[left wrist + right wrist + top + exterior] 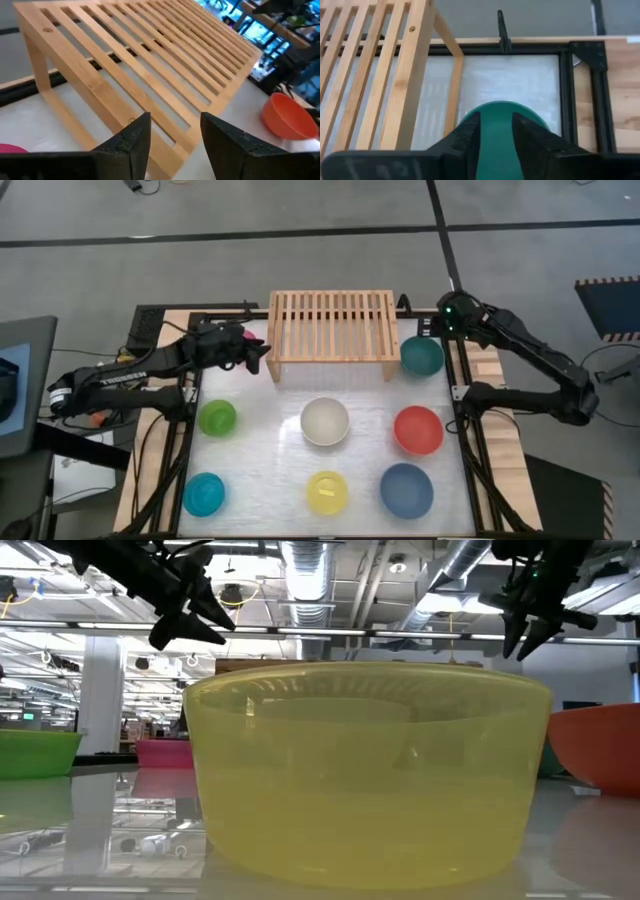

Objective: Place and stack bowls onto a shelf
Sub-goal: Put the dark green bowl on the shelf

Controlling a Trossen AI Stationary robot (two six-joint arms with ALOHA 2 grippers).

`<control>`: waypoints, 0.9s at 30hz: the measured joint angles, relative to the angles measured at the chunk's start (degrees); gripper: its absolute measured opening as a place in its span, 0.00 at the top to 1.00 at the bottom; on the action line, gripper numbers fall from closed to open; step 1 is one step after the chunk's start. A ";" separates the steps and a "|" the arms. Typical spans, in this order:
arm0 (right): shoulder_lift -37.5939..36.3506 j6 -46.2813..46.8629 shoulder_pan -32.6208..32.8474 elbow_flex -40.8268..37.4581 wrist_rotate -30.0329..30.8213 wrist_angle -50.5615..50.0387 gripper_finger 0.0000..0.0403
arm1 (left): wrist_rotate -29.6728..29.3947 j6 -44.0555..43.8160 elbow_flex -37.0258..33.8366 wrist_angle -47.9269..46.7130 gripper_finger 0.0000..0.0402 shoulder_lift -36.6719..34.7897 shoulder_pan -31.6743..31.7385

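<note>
The light-wood shelf [330, 325] stands at the table's far middle with nothing on its slatted top. My left gripper [260, 353] is open and empty by the shelf's left leg, above the pink bowl [250, 338], which the arm mostly hides. In the left wrist view my left gripper [175, 137] looks onto the slats [150, 55]. My right gripper [441, 328] is open in the air above the dark green bowl [422, 357], which sits on the table right of the shelf. In the right wrist view the dark green bowl [496, 140] shows between the fingers.
Six more bowls sit on the table: lime [217, 417], white [325, 421], red [418, 430], cyan [204, 494], yellow [327, 492] and grey-blue [406, 489]. The yellow bowl [365, 770] fills the low view. A black frame [470, 430] borders the table.
</note>
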 joint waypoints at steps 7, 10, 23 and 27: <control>1.28 2.04 -1.40 -0.11 -0.40 -7.58 0.48 | 0.20 2.60 0.00 13.05 0.61 3.70 0.01; 1.74 2.81 -1.42 -0.11 -0.36 -10.16 0.46 | 4.05 3.13 0.00 16.90 0.61 5.47 0.48; 7.01 6.11 -2.30 -1.84 1.18 -17.37 0.45 | 4.33 0.13 0.00 18.24 0.61 9.32 -1.95; 8.43 6.14 -2.23 -5.76 1.11 -17.06 0.45 | 3.48 -0.17 0.00 18.10 0.61 9.31 -2.67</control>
